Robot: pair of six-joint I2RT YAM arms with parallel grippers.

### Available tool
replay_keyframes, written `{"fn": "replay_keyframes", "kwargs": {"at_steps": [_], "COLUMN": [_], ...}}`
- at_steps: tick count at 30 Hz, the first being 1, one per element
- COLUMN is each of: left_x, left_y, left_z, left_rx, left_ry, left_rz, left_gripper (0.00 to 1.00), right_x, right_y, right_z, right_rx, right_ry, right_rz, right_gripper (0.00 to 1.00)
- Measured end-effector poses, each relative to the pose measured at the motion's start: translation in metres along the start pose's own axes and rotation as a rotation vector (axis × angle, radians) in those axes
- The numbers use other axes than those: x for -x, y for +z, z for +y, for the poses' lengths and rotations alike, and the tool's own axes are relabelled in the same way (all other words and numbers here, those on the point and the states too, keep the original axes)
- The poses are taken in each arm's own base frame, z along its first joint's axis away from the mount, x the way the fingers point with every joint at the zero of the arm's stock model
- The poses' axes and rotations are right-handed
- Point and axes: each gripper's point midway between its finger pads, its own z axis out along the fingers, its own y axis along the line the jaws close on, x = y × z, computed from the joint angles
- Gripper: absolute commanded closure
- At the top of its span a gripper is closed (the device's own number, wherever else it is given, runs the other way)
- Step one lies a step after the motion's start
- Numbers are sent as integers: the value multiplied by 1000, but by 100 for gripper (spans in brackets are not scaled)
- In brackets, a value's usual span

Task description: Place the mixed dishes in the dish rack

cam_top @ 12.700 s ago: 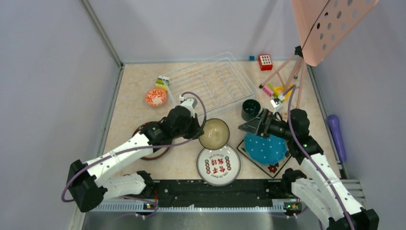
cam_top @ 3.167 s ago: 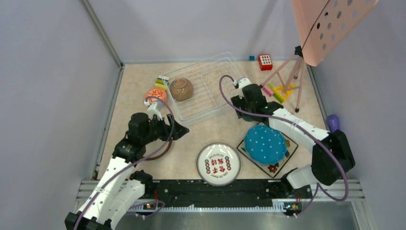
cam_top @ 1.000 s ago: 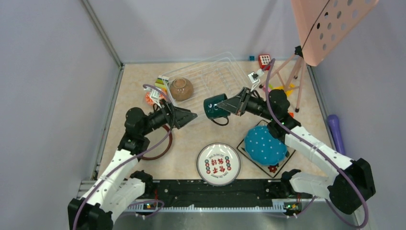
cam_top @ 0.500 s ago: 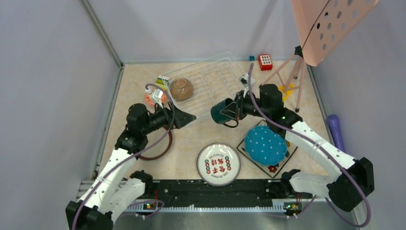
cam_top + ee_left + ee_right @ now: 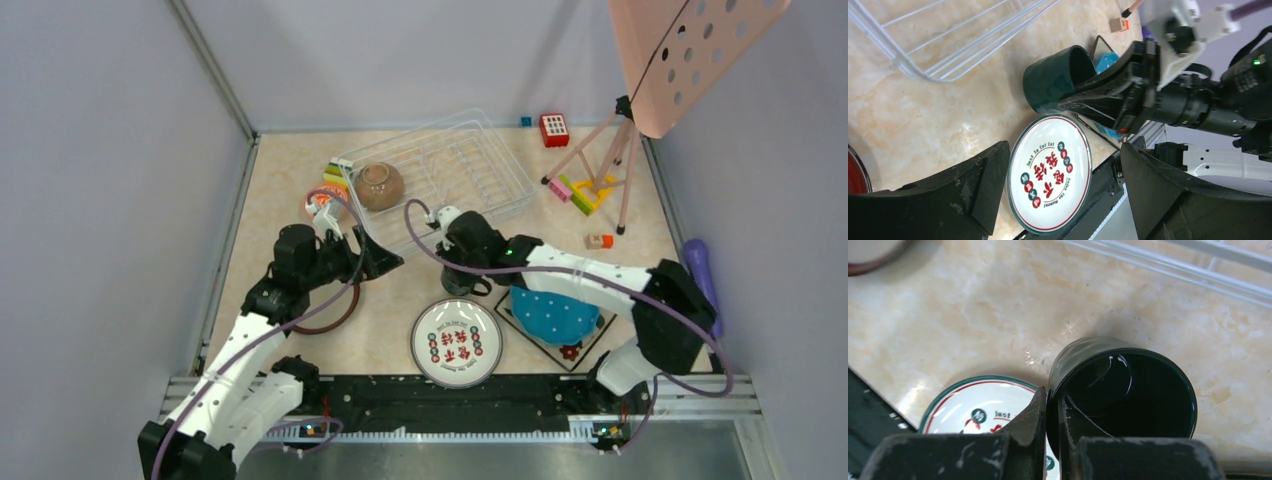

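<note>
Your right gripper (image 5: 1053,415) is clamped on the rim of the dark green mug (image 5: 1120,390), one finger inside the wall and one outside. It is a pinch suited to a thin-walled cup, with no need for the handle. The mug is low over the table between the dish rack (image 5: 500,170) and the white plate with red characters (image 5: 457,343), outside the basket; whether its base touches the tabletop cannot be told. Your left gripper (image 5: 385,262) hangs spread wide and empty, aimed across at the mug, seemingly placed to receive or steady it. The brown bowl (image 5: 379,185) rests inside the rack's far-left corner, while the blue white-dotted plate (image 5: 555,315) waits on the black square plate (image 5: 570,352).
</note>
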Motion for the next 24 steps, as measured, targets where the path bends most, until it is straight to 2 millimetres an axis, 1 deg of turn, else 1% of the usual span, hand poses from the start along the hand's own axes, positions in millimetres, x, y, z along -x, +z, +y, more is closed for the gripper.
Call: {"fn": "replay_keyframes", "kwargs": {"at_steps": [2, 3, 4, 5, 8, 9, 10, 12, 14, 16, 20, 22, 24], "left_x": [-4, -6, -7, -9, -11, -12, -12, -13, -14, -18, -33, -44, -55], "left_y": [-1, -1, -1, -1, -1, -1, 0, 2, 4, 8, 20, 27, 36], "left_z": [6, 8, 11, 14, 19, 21, 22, 24, 28, 32, 35, 35, 37], "left_rx": [19, 30, 40, 53, 80, 87, 91, 102, 119, 137, 168, 178, 197], "left_ry": [-7, -10, -13, -18, -25, -27, -29, -34, -39, -45, -52, -51, -54], "left_rz": [3, 6, 8, 11, 15, 16, 17, 22, 30, 43, 97, 134, 172], "left_gripper": [14, 14, 14, 14, 14, 14, 14, 14, 14, 14, 15, 15, 15], "right_x": [-12, -17, -22, -24, -18, -14, -10, -6, -1, 8, 37, 51, 64], "right_y": [17, 24, 28, 31, 32, 32, 32, 30, 25, 16, -19, -43, -68], "right_z": [-2, -4, -6, -7, -9, -9, -8, -4, 1, 6, 10, 8, 1], "right_rx": [-46, -67, -83, -97, -119, -118, -115, -102, -79, -57, -39, -33, -36], "right_ry": [-27, -34, -39, -48, -52, -53, -52, -46, -41, -32, -5, 14, 47], "right_rz": [63, 85, 104, 113, 99, 88, 76, 60, 45, 14, -95, -159, -234], "right_gripper": [100, 93, 73, 61, 27, 16, 8, 4, 4, 4, 5, 5, 5]}}
